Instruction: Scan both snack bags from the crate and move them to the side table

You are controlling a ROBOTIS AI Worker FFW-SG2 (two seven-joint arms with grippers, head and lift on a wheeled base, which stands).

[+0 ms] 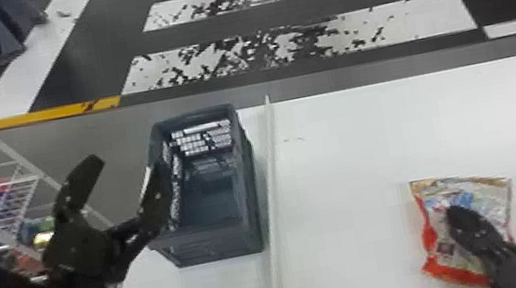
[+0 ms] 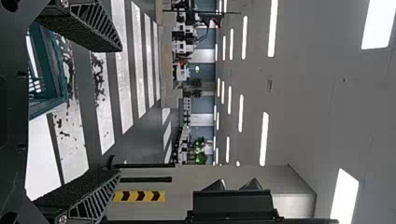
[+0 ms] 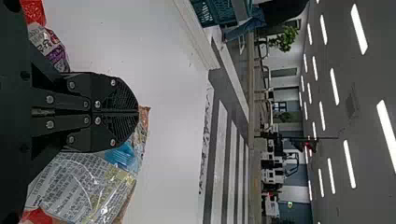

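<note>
Head cam: L gripper [image 1: 126, 165] abt 9 o'clock, crate [image 1: 218, 242] near it. Snack bag [image 1: 461, 191] at white table [image 1: 351, 160], 4 o'clock, R gripper [image 1: 452, 212] over it – can't tell if touching.
L wrist: fingers [image 2: 88, 28] wide apart, crate beyond.
R wrist: fingers [image 3: 120, 95] tight together – can't tell if bag's held in 'em.

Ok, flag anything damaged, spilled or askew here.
Beyond the table, the white floor stripes look worn, with dark patches breaking up their paint. Nothing else stands out: the crate stands upright, and the snack bag shows no visible spill, though whether the right gripper is touching it can't be told.
</note>
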